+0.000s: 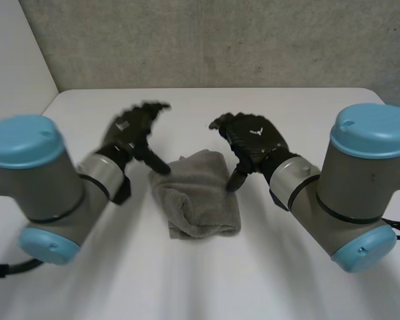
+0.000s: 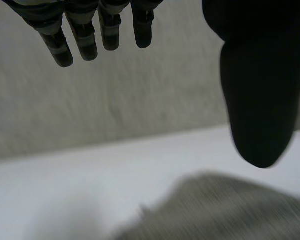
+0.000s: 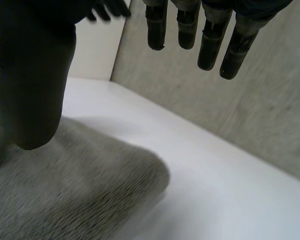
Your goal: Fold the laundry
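A grey towel (image 1: pixel 197 195) lies crumpled in a loose, uneven heap in the middle of the white table (image 1: pixel 207 107). My left hand (image 1: pixel 135 131) hovers above its far left corner, open, fingers spread, nothing in it. My right hand (image 1: pixel 250 139) hovers above the towel's far right edge, open as well, thumb pointing down near the cloth. In the left wrist view the fingers (image 2: pixel 75 35) and thumb (image 2: pixel 260 90) stand apart above the towel (image 2: pixel 225 210). In the right wrist view the fingers (image 3: pixel 205 35) are straight and the towel (image 3: pixel 75 185) lies under the thumb (image 3: pixel 30 80).
A rough grey wall (image 1: pixel 213 40) rises behind the table's far edge. A white panel (image 1: pixel 13 60) stands at the left. Bare tabletop surrounds the towel on all sides.
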Available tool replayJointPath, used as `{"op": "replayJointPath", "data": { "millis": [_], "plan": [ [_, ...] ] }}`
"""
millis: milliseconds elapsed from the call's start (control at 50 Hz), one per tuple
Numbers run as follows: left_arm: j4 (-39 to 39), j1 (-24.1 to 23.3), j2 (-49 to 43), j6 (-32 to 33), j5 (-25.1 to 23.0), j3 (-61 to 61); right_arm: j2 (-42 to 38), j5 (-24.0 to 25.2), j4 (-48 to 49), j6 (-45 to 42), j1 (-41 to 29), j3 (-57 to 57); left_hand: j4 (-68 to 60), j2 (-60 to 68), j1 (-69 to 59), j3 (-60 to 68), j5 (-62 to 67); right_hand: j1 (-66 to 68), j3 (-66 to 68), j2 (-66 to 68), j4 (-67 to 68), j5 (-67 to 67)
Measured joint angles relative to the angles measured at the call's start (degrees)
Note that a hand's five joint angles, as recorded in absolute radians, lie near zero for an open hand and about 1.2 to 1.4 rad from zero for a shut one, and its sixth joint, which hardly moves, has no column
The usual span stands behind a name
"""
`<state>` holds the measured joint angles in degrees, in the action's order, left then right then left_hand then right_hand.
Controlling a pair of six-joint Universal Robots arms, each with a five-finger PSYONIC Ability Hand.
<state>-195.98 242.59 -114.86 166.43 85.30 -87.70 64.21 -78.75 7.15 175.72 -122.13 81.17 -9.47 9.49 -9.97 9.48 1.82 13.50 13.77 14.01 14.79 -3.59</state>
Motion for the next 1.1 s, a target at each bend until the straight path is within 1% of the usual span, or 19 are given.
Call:
{"op": "replayJointPath", "data": {
  "millis": [80, 140, 240, 320, 380, 520, 580, 620, 640, 680, 700, 760, 840, 940, 1100],
  "plan": [
    [2.57, -1.88, -5.07, -0.48, 0.14, 1.04, -4.60, 1.94, -2.20, 0.28, 0.16, -2.14, 0.00, 0.00, 0.00, 0.00, 0.00, 0.00, 0.00, 0.00, 0.00, 0.00],
    [3.61, -2.79, -8.88, -0.35, 0.59, 1.14, -9.71, 2.87, -4.85, -0.19, -0.07, -4.65, 0.00, 0.00, 0.00, 0.00, 0.00, 0.00, 0.00, 0.00, 0.00, 0.00],
    [4.00, -3.00, -10.85, 0.12, 1.70, 0.55, -15.18, 3.04, -8.44, -0.86, -0.53, -7.99, 0.00, 0.00, 0.00, 0.00, 0.00, 0.00, 0.00, 0.00, 0.00, 0.00],
    [4.21, -2.93, -9.83, 0.87, 2.13, 0.20, -15.60, 2.61, -9.49, -1.04, -0.68, -9.08, 0.00, 0.00, 0.00, 0.00, -0.01, 0.00, 0.00, 0.00, 0.00, 0.00],
    [4.62, -2.85, -6.94, 2.11, 2.32, 0.32, -12.91, 1.58, -9.73, -1.10, -0.63, -9.50, 0.00, 0.00, 0.00, 0.00, -0.01, 0.00, 0.00, 0.00, 0.00, 0.00],
    [7.78, -2.59, 5.23, 3.96, 2.36, 3.91, 1.27, -3.42, -9.48, -0.87, 0.49, -10.16, 0.00, 0.00, 0.00, 0.00, -0.01, 0.00, 0.00, 0.00, 0.00, 0.00],
    [11.48, -2.37, 10.70, 4.08, 2.48, 7.46, 7.06, -6.55, -9.56, -0.74, 1.46, -10.85, 0.00, 0.00, 0.00, 0.00, -0.01, 0.00, 0.00, 0.00, 0.00, 0.00],
    [15.48, -2.16, 14.14, 4.08, 3.00, 10.79, 10.70, -9.54, -10.23, -0.76, 2.45, -11.51, 0.00, -0.02, 0.00, 0.00, -0.01, 0.00, 0.00, 0.00, 0.00, 0.00],
    [16.59, -2.08, 14.85, 4.08, 3.28, 11.68, 11.46, -10.26, -10.52, -0.78, 2.73, -11.72, 0.00, -0.02, 0.00, 0.00, -0.01, 0.00, 0.00, 0.00, 0.00, 0.00],
    [22.20, -1.54, 16.99, 4.25, 5.13, 15.54, 13.93, -13.51, -12.76, -0.95, 3.99, -12.86, 0.00, -0.04, 0.00, 0.00, -0.01, -0.01, 0.00, 0.00, 0.00, 0.00],
    [23.56, -1.37, 17.27, 4.35, 5.71, 16.35, 14.28, -14.12, -13.39, -1.00, 4.25, -13.15, 0.00, -0.04, 0.00, 0.00, -0.01, -0.01, 0.00, 0.00, 0.00, 0.00],
    [31.44, -0.36, 17.98, 5.45, 9.39, 20.18, 15.23, -16.87, -17.32, -1.52, 5.47, -14.97, 0.00, -0.04, 0.00, 0.00, -0.01, -0.01, 0.00, 0.00, 0.00, 0.00],
    [36.55, 0.52, 17.86, 7.16, 12.19, 22.21, 15.07, -18.04, -20.75, -2.27, 6.39, -16.56, 0.00, -0.04, 0.00, 0.00, -0.01, 0.00, 0.00, 0.00, 0.00, 0.00],
    [37.88, 0.92, 17.88, 8.67, 13.25, 22.61, 14.80, -18.17, -22.32, -2.71, 7.53, -17.46, 0.00, -0.04, 0.00, 0.00, -0.01, 0.00, 0.00, 0.00, 0.00, 0.00],
    [37.22, 0.92, 18.06, 9.17, 12.94, 22.30, 14.82, -17.60, -22.25, -2.70, 8.43, -17.69, 0.00, -0.04, 0.00, 0.00, -0.01, 0.00, 0.00, 0.00, 0.00, 0.00]
  ]
}}
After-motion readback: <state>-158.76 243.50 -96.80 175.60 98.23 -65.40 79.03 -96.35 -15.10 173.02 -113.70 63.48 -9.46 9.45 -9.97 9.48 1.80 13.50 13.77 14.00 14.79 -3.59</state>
